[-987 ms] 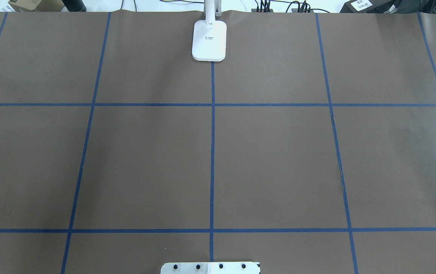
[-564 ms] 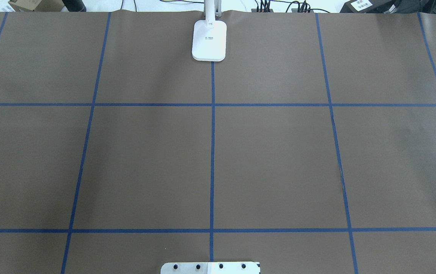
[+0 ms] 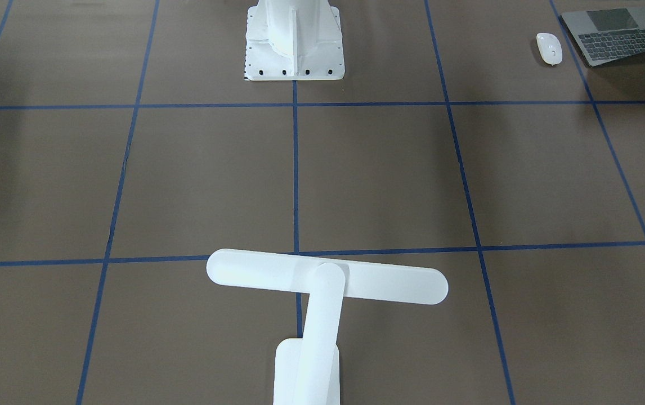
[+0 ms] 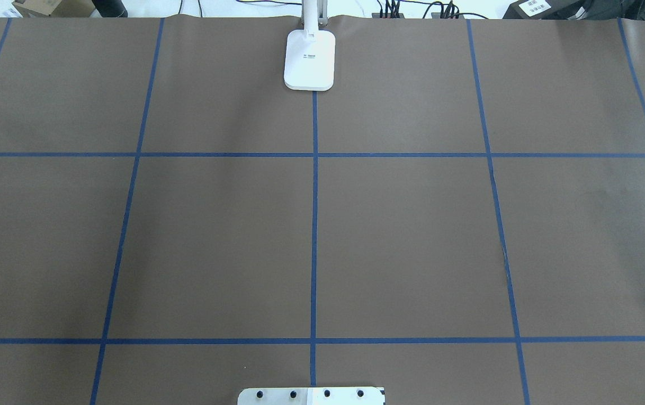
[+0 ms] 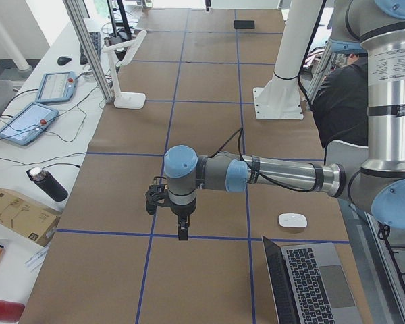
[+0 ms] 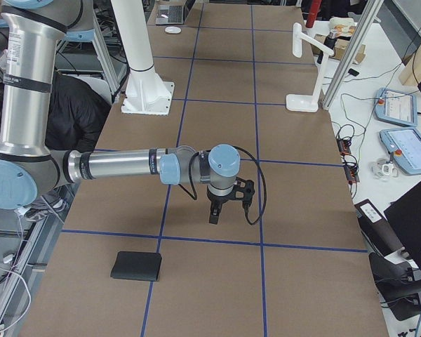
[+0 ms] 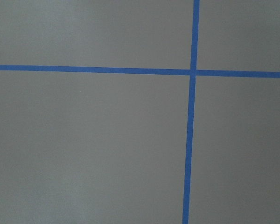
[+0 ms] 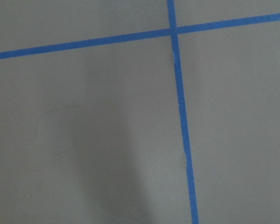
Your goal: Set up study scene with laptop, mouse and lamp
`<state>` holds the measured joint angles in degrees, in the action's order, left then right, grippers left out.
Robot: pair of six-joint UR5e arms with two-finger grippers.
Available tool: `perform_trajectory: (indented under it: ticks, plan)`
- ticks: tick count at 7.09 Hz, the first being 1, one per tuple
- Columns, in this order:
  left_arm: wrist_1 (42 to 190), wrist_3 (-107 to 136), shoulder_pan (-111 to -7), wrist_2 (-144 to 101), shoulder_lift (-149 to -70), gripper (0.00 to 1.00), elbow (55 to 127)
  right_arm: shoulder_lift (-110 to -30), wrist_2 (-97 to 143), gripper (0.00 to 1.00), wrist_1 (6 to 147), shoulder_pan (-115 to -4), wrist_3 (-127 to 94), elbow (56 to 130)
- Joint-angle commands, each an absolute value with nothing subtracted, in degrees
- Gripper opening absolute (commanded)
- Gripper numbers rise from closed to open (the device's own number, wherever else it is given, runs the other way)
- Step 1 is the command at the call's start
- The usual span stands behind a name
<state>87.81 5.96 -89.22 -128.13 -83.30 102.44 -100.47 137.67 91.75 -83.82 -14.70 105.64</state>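
Observation:
The white lamp (image 3: 327, 278) stands at the table's far middle edge; its base (image 4: 309, 59) shows in the overhead view, and it also shows in the left view (image 5: 125, 67) and right view (image 6: 305, 63). The grey laptop (image 3: 615, 36) lies open at the table's left end near the robot, with the white mouse (image 3: 549, 48) just beside it. My left gripper (image 5: 182, 233) hangs over bare table, up-table from the mouse (image 5: 292, 220) and laptop (image 5: 310, 283). My right gripper (image 6: 213, 217) hangs over bare table. I cannot tell whether either is open or shut.
The white robot pedestal (image 3: 294, 39) stands at the near middle edge. A flat black mat (image 6: 136, 266) lies at the right end of the table. Blue tape lines grid the brown table cover (image 4: 412, 236). Tablets, cables and a bottle (image 5: 47, 183) lie beyond the far edge.

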Motion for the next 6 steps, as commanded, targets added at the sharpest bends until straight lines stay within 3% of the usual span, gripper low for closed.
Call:
perform_trajectory:
  ticks: [1, 6]
  plan:
    - [87.6, 6.0, -89.2, -128.7, -83.2, 0.99, 102.4, -99.3, 137.5, 0.99, 91.9, -83.9, -14.8, 106.1]
    - [87.8, 5.4, -89.2, -130.4, -83.9, 1.00, 102.0, -97.9, 134.4, 0.99, 91.7, -83.9, -15.0, 105.2]
